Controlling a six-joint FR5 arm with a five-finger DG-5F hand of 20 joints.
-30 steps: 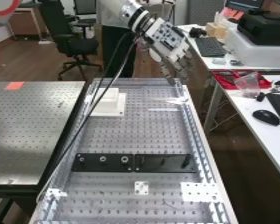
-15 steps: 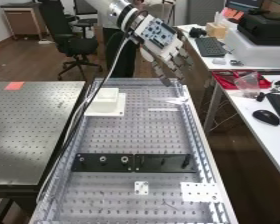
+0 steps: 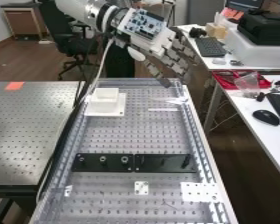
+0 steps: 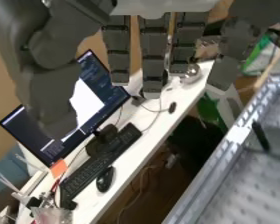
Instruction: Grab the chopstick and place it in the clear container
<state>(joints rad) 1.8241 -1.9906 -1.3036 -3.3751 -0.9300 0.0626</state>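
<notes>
Tabletop: the perforated surface [image 3: 144, 137] stretches beneath the arm [image 3: 91, 12], which comes in from the upper left of the high view.
Side desk: the white desk [image 3: 247, 110] stands to the right of the tabletop.
Hand: above the far right end of the tabletop, the hand [image 3: 160, 46] is open, fingers extended and thumb set apart, gripping nothing.
Black plate: the long dark plate [image 3: 164, 167] lies across the tabletop's middle.
Red tray: the tray [image 3: 223, 79] is on the side desk, behind the computer mouse [image 3: 266, 117].
White container: the container [image 3: 105, 104] sits on a thin white base [image 3: 117, 113] near the tabletop's far left.
Chopstick: poorly seen; the thin pale strip [image 3: 163, 109] lying flat near the far right may be it.
</notes>
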